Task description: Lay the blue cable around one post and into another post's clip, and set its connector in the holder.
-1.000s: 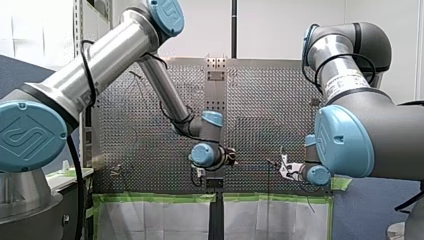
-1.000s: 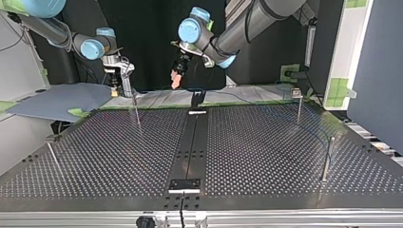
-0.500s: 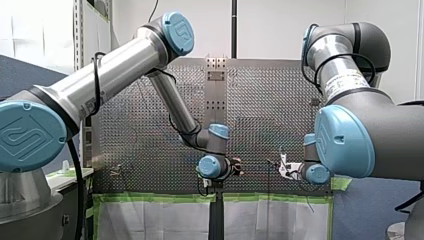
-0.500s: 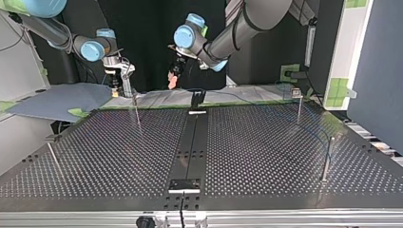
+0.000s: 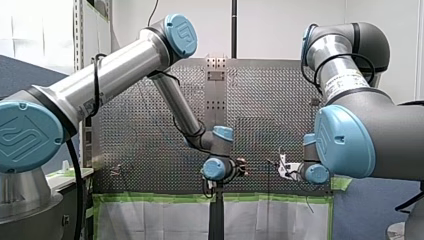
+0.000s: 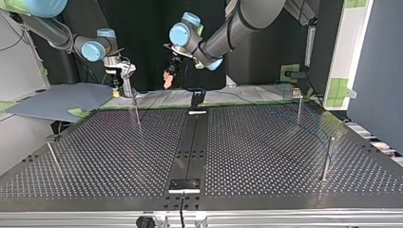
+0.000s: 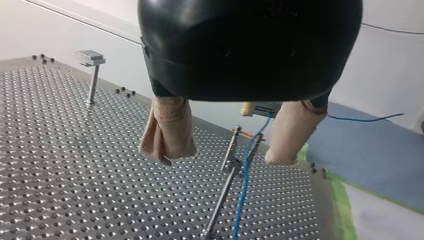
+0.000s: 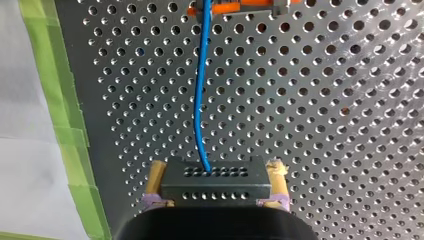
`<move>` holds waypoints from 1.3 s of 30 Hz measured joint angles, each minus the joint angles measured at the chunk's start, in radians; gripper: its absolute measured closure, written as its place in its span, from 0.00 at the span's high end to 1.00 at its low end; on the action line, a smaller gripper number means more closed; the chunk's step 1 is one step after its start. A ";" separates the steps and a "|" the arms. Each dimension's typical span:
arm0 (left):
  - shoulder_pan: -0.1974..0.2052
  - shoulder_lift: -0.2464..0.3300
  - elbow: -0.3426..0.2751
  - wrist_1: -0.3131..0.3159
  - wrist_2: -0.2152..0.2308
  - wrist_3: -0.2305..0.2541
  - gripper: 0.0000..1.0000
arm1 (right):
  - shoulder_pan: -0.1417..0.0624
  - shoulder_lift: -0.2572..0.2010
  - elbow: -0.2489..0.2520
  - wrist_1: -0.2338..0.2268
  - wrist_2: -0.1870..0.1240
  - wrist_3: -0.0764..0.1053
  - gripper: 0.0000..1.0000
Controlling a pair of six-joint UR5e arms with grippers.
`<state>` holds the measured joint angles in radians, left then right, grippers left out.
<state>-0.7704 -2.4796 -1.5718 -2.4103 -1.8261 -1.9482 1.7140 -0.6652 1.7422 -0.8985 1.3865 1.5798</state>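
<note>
Over the perforated table (image 6: pixel 266 156), my left gripper (image 7: pixel 222 157) hung wide apart, holding nothing (beige pads). My right gripper (image 8: pixel 216 187) clamped the black connector (image 8: pixel 215 177); the blue cable (image 8: pixel 200 100) ran from it to 1 post's orange clip (image 8: pixel 235 7).

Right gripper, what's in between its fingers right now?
Between the fingers of the right gripper sits a black connector, touching both. The blue cable leaves its upper face and runs ahead to an orange clip. The connector's lower end is hidden behind the gripper's body.

White wall (image 5: pixel 280 25) behind; green tape (image 5: pixel 150 198) edging white sheet (image 5: pixel 150 220).
</note>
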 joint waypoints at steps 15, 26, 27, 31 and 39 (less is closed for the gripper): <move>-0.040 -0.069 0.124 -0.114 -0.049 0.000 1.00 | -0.003 0.000 0.000 0.003 -0.001 -0.001 0.04; -0.046 -0.079 0.213 -0.150 -0.079 -0.026 1.00 | -0.005 0.000 0.000 0.003 -0.002 -0.002 0.04; -0.046 -0.079 0.216 -0.155 -0.081 -0.026 1.00 | -0.005 0.000 0.000 0.003 -0.002 -0.002 0.04; -0.045 -0.081 0.221 -0.171 -0.100 -0.026 1.00 | -0.006 0.000 0.000 0.003 -0.002 -0.001 0.04; -0.034 -0.081 0.232 -0.195 -0.115 -0.027 1.00 | -0.007 0.000 0.000 0.005 -0.002 0.000 0.04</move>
<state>-0.8044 -2.5605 -1.3395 -2.6056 -1.9414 -1.9749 1.7069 -0.6655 1.7421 -0.8935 1.3845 1.5796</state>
